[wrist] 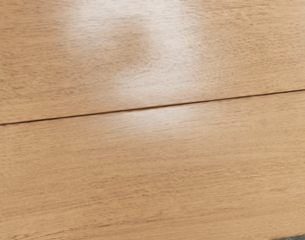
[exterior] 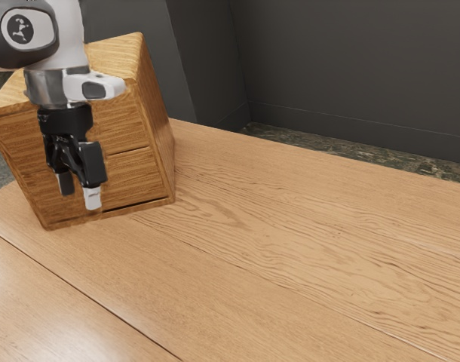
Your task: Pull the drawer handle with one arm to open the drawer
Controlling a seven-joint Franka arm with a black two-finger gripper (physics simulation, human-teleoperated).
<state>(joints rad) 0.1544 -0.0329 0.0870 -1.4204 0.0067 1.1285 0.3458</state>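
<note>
Grained plank table (exterior: 290,264), boxy wooden drawer cabinet (exterior: 136,121)

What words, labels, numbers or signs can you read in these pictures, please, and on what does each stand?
No word, number or label can be read.
One sign: a white emblem, without legible letters, on a dark round cap of the arm.
The drawer cabinet and the table bear wood grain alone.

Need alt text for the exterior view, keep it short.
A robot arm's black gripper hangs open, pointing down, in front of a small wooden drawer cabinet at the exterior view's left. The cabinet stands on a wide wooden table before dark walls.
</note>
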